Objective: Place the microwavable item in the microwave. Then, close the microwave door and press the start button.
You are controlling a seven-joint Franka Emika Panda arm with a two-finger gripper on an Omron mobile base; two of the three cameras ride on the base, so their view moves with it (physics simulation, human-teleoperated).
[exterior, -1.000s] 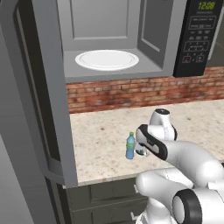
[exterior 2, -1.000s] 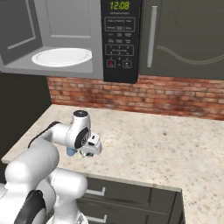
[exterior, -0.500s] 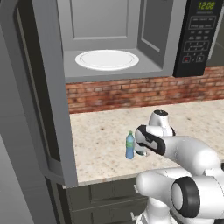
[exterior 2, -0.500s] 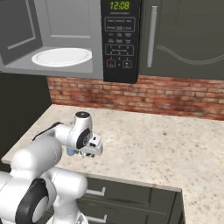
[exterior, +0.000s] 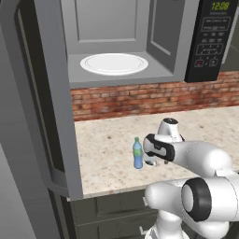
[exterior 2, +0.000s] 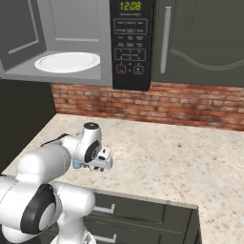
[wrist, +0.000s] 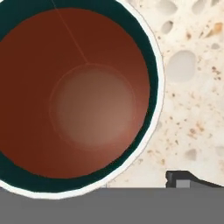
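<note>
**One mug under the hand, not yet lifted**

Low at the centre of the left base view, the gripper (exterior: pixel 150 161) hangs over the counter (exterior: pixel 107 154), just beside the blue bottle (exterior: pixel 137 153). From the hand view, the mug (wrist: pixel 78 94) stands upright directly below, its reddish-brown inside open to the camera. One fingertip (wrist: pixel 183 179) shows outside the rim; whether the jaws are closed, I cannot tell. The microwave (exterior: pixel 116 42) waits open, so the turntable plate (exterior: pixel 114 64) can receive it.

The mug (wrist: pixel 78 94) is cropped at the hand view's edges, its handle unseen.
</note>
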